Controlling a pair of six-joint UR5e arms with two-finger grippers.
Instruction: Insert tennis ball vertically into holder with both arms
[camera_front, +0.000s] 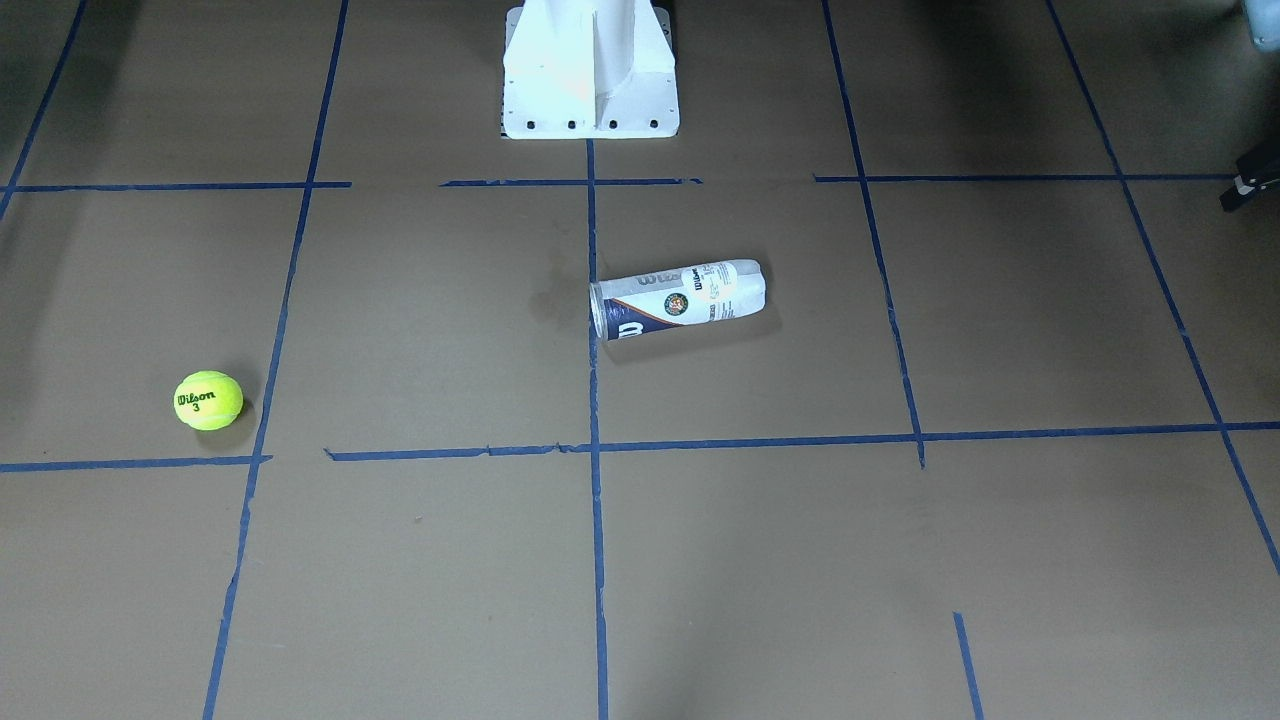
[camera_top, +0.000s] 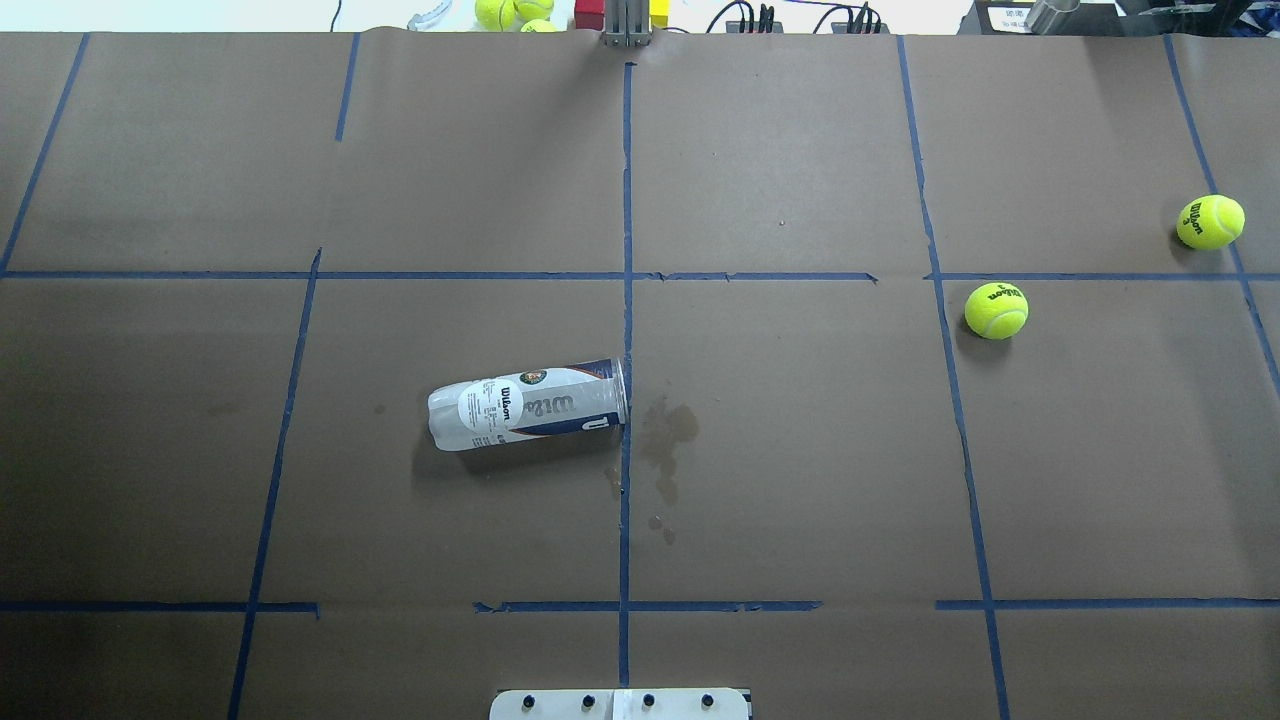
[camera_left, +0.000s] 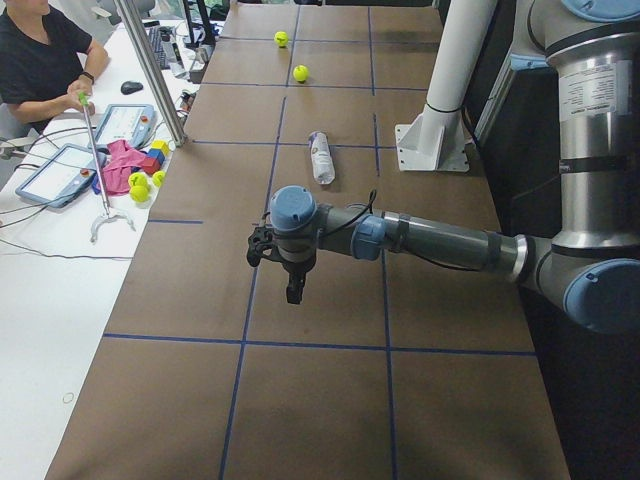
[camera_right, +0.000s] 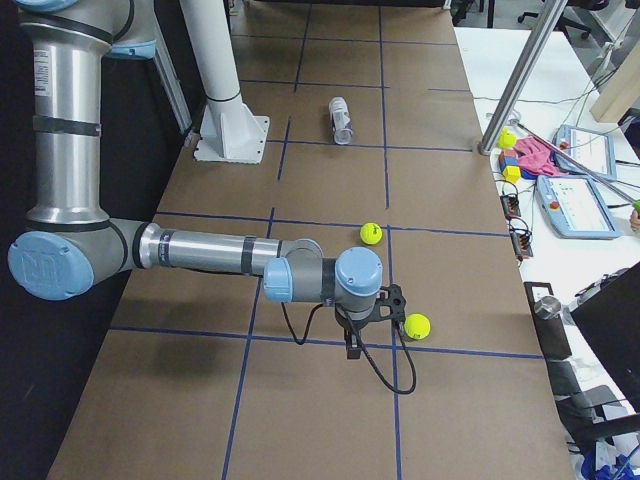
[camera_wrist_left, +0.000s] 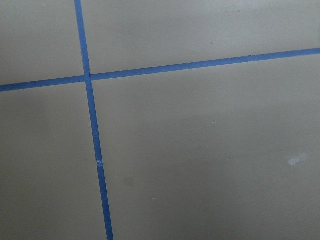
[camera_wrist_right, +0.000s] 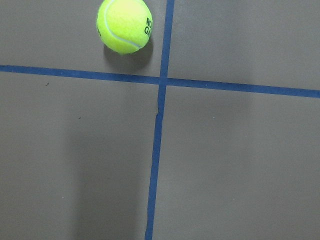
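The holder (camera_top: 528, 403), a clear can with a navy and white Wilson label, lies on its side near the table's middle, with its open end towards the centre line; it also shows in the front view (camera_front: 678, 298). The tennis ball (camera_top: 996, 310) with Wilson 3 print (camera_front: 208, 400) rests on the right half. A second similar ball (camera_top: 1210, 221) lies farther right and shows in the right wrist view (camera_wrist_right: 124, 25). My left gripper (camera_left: 292, 292) hangs over bare table, far from the can. My right gripper (camera_right: 352, 347) hangs beside the second ball (camera_right: 417, 325). I cannot tell whether either is open.
The white flared pedestal base (camera_front: 590, 80) stands at the robot's side of the table. Blue tape lines grid the brown surface. More balls and blocks (camera_top: 495, 12) lie beyond the far edge. An operator (camera_left: 40, 50) sits at a side table with tablets.
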